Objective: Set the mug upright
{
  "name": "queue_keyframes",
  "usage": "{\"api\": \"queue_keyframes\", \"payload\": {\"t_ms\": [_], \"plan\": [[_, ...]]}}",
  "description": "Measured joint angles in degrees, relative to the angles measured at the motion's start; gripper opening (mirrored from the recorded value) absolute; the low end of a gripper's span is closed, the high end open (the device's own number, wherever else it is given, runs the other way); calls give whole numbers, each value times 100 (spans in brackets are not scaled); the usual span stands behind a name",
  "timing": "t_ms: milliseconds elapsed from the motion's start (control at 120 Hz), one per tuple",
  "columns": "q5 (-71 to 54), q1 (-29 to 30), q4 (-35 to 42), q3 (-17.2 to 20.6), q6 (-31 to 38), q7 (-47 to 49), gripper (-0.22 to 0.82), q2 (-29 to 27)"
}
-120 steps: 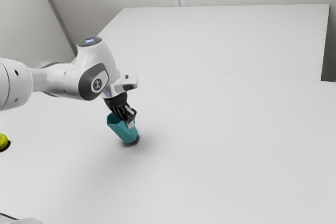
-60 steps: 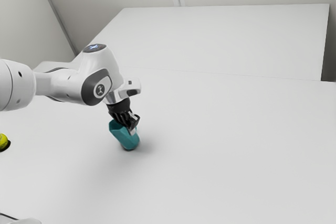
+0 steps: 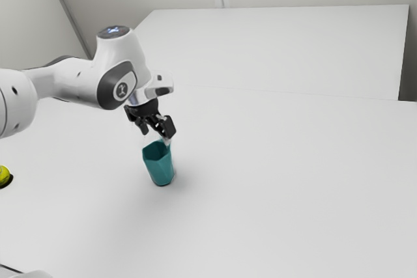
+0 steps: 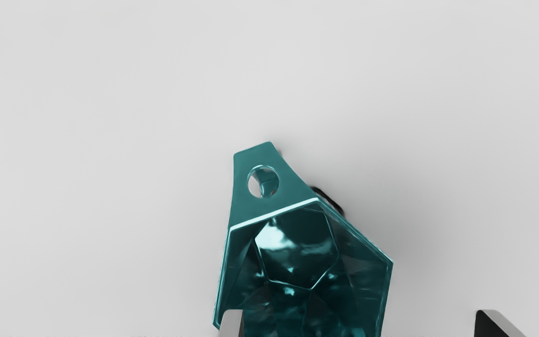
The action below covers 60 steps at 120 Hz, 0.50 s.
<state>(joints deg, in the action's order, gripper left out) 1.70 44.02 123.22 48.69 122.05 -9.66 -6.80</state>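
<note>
Mug (image 3: 160,168) beneath the parted fingers (image 3: 169,127)

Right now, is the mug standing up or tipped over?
Standing up. The teal mug has its narrow base down on the table and its open mouth facing up; the wrist view looks down into it.

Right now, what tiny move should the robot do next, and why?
I'd probably ease the tool gently up, away from the mug. The mug looks upright on the table, mouth up. The tool's fingers stand apart, and one fingertip overlaps the mug's rim in the wrist view, so going sideways might tip it.
</note>
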Motion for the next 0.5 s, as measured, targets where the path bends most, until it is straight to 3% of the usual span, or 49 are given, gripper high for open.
{"api": "queue_keyframes", "payload": {"t_ms": [150,308,408,500], "plan": [[229,-22,-1449,53,-1050,9,57,-6],[231,-14,-2436,-54,-1964,26,59,47],[229,-578,-2950,-791,-2426,37,59,193],[44,-1903,-3604,-1993,-2891,79,60,544]]}}
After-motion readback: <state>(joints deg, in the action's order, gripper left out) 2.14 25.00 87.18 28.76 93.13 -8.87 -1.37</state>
